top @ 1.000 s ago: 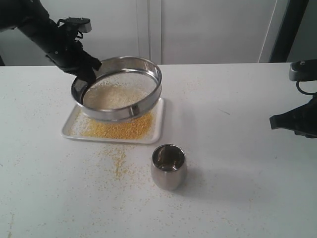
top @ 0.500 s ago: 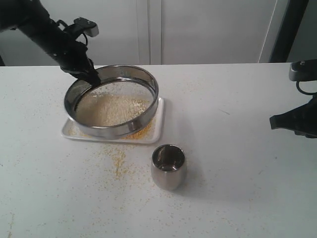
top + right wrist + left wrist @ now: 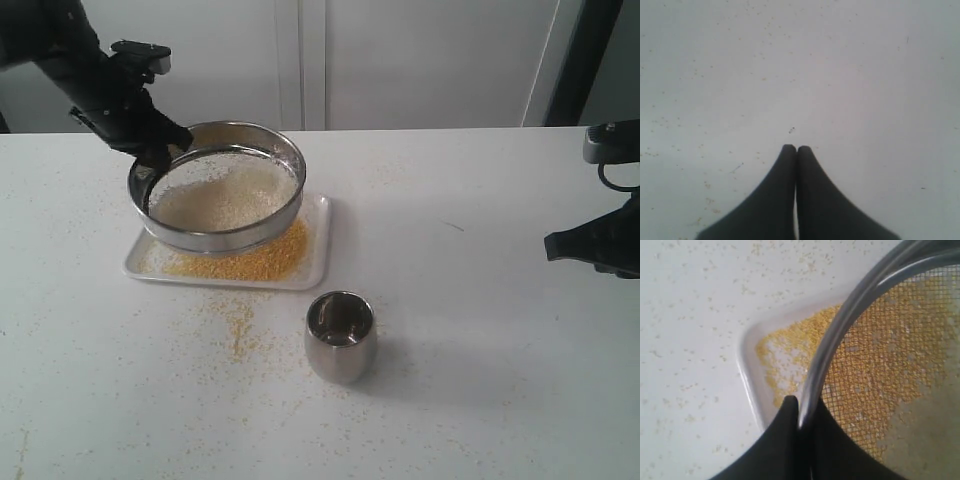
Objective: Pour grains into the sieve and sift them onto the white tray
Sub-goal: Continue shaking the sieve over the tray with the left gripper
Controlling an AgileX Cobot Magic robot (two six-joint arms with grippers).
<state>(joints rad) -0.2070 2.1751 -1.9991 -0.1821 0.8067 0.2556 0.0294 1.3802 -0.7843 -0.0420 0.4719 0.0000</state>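
Observation:
My left gripper (image 3: pixel 157 157) is shut on the steel wall of the sieve (image 3: pixel 222 237), holding it tilted just above the white tray (image 3: pixel 318 250). Pale whitish grains (image 3: pixel 225 197) lie on the mesh inside the sieve. A golden-yellow heap of grains (image 3: pixel 262 260) covers the tray under and in front of it. In the left wrist view the two black fingers (image 3: pixel 785 435) pinch the sieve rim (image 3: pixel 840 335), with yellow grains (image 3: pixel 785 350) showing on the tray (image 3: pixel 746 365) through the mesh. My right gripper (image 3: pixel 796 148) is shut with nothing in it, above bare table at the far right (image 3: pixel 590 245).
A small rounded steel cup (image 3: pixel 340 336) stands upright on the table in front of the tray. Spilled yellow grains (image 3: pixel 238 325) are scattered over the white tabletop between tray and cup.
The sieve has shifted left and back over the tray, after swinging down and forward half a second ago. More yellow heap shows again at the tray's front. The right arm has not moved.

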